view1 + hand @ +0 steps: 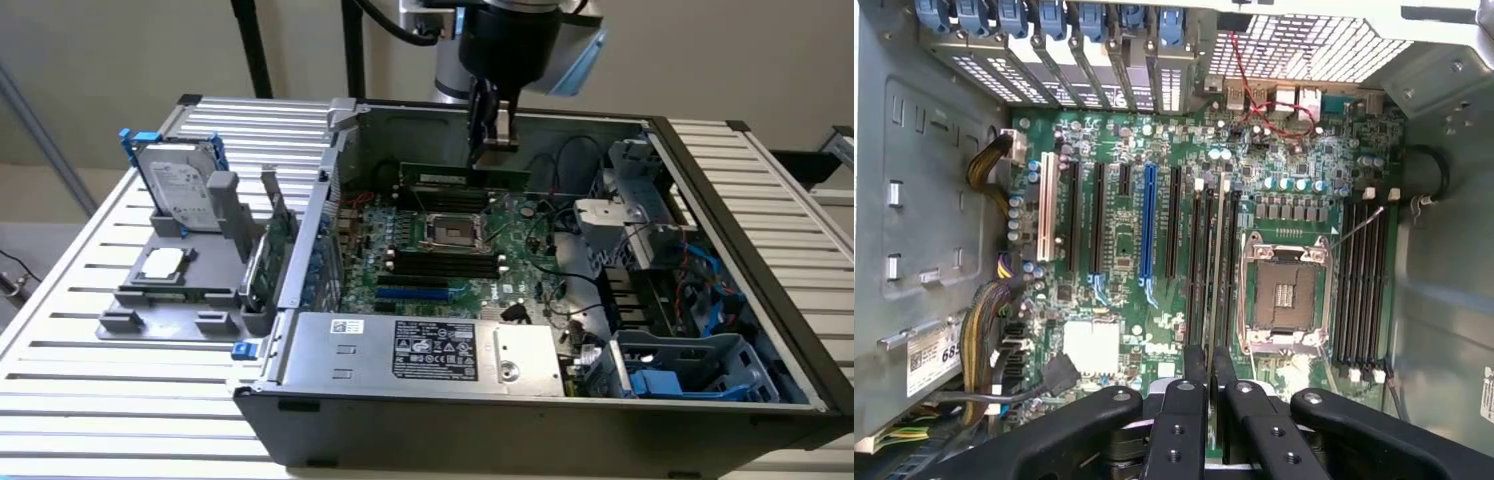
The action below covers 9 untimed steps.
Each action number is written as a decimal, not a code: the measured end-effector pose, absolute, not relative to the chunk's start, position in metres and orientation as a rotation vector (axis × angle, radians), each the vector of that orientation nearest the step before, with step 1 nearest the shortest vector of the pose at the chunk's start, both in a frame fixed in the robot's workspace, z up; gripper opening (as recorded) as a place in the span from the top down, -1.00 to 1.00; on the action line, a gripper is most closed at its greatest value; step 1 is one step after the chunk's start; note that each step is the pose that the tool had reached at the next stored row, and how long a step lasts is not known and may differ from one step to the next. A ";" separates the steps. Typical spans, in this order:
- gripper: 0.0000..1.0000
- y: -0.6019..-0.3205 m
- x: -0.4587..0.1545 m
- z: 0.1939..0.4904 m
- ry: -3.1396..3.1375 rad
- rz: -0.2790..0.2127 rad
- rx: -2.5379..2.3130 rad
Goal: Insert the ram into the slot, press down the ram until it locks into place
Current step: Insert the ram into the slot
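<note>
The arm comes straight down into the open case. Its hand is clenched on the top edge of the ram, which stands on edge over the slots beside the processor socket. A white label shows "68", and the board reads "DELL".

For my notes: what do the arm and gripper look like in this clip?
The arm is silver-grey with a light blue joint cap and a black cable beside it. The gripper is mostly black: a cylindrical body, then two narrow flat fingers on angled linkage bars dotted with round screw heads.
</note>
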State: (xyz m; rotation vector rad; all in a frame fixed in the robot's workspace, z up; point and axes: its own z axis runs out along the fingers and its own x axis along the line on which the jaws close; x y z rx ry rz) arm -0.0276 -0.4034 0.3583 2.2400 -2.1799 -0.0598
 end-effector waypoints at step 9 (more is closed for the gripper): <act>0.73 -0.403 -0.028 0.342 -2.168 -0.060 2.251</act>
